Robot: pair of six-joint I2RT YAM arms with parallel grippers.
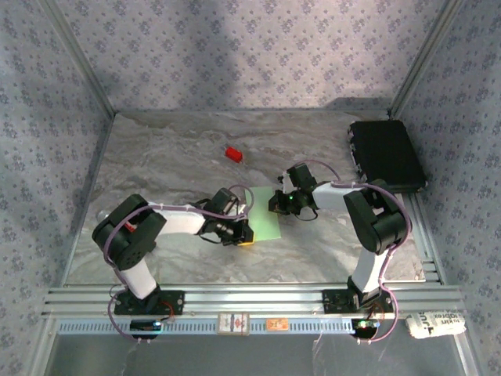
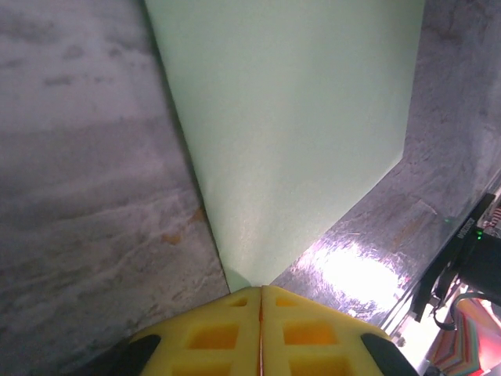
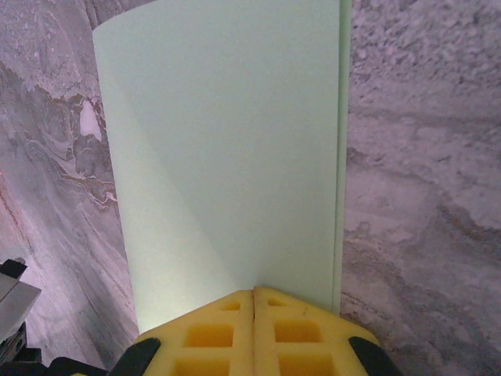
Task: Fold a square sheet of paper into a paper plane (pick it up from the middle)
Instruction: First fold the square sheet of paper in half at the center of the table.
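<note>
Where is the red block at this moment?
In the top view, the red block lies on the table, just left of centre, beyond the green paper and apart from it.

Item, as I see it: two arms. Left arm, lower left of frame, and right arm, lower right: white and black segments, lilac cables looped alongside, black bases. Left gripper and right gripper: yellow fingers, square recesses, black mounts.
</note>
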